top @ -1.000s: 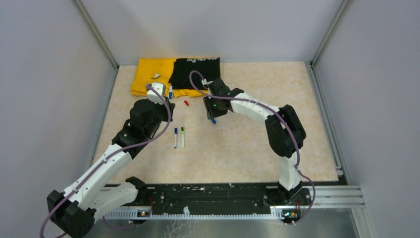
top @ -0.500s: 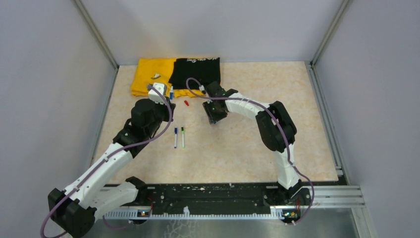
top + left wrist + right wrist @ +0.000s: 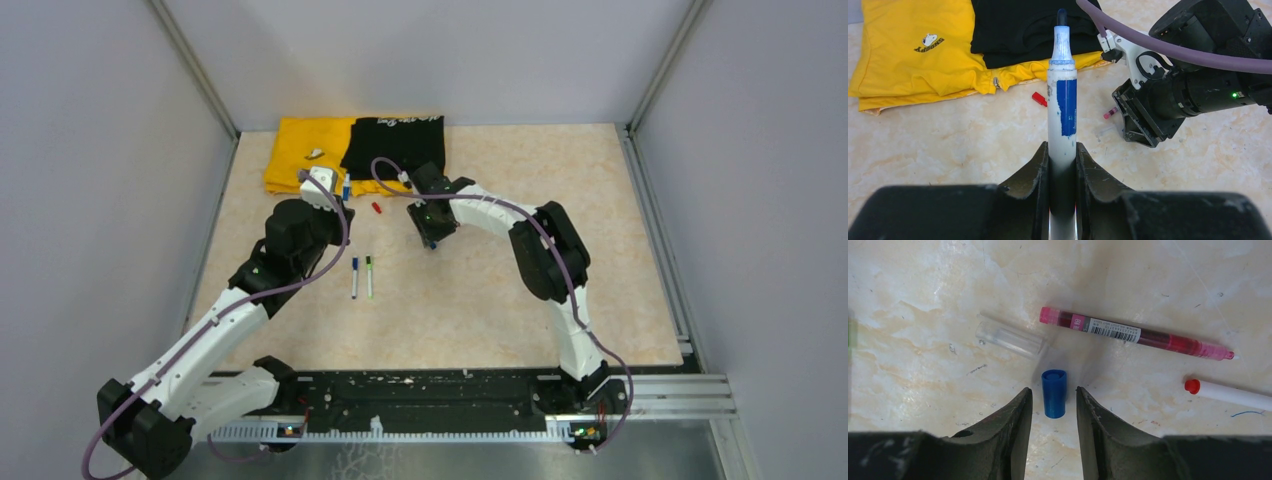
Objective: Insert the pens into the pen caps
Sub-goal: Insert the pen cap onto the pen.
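My left gripper [image 3: 1062,146] is shut on a white pen [image 3: 1062,90] with a blue label, its dark tip bare and pointing away toward the cloths. In the top view that pen [image 3: 345,187] juts from the left gripper [image 3: 338,198]. My right gripper [image 3: 1053,390] is open low over the table, one jaw on either side of a blue pen cap [image 3: 1054,393], with gaps on both sides. Beyond the blue cap lie a clear cap [image 3: 1008,339], a maroon pen [image 3: 1135,333] and a white pen with a red end [image 3: 1233,395]. A red cap [image 3: 1038,98] lies near the cloths.
A folded yellow cloth [image 3: 300,160] and a black cloth [image 3: 395,145] lie at the back of the table. Two capped pens, one blue [image 3: 354,277] and one green [image 3: 368,276], lie side by side between the arms. Grey walls close in both sides.
The right arm's elbow has swung left and its gripper has settled over the blue cap. The left arm and its pen have not moved.
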